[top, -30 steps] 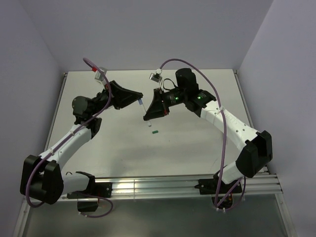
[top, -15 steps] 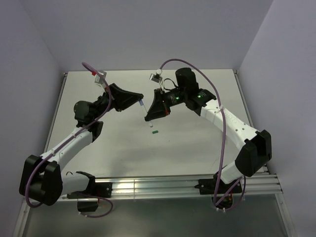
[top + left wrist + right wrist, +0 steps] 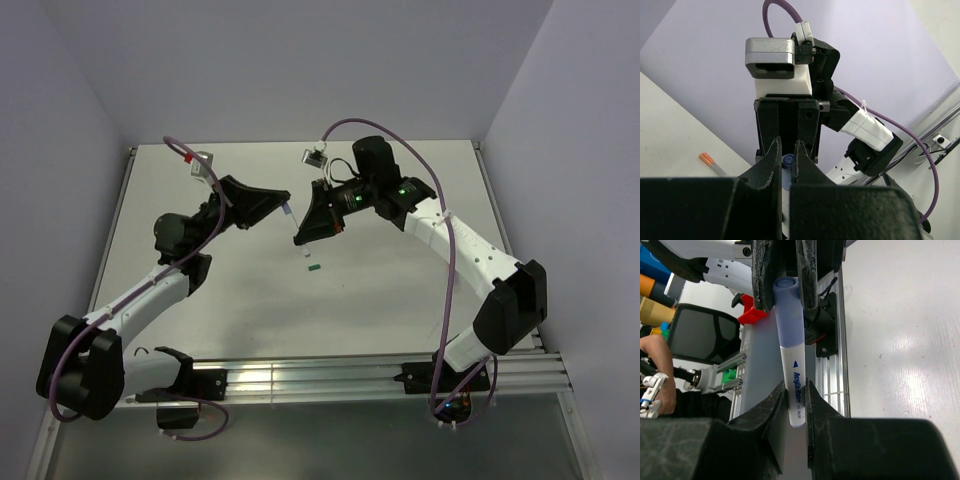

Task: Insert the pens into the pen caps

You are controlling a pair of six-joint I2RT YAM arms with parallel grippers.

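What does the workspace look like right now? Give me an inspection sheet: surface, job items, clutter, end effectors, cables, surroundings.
Surface: pale table.
Job's things: white pen with blue cap on its end, held between both arms; green cap loose on table; orange-ended pen lying on table.
Clutter: none seen.
End effectors: left end effector shut on blue cap; right end effector shut on white pen.
Cables: purple cables along both arms.
Surroundings: lavender walls; person's hand off the table.

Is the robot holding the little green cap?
No, the green cap lies on the table with nothing touching it.
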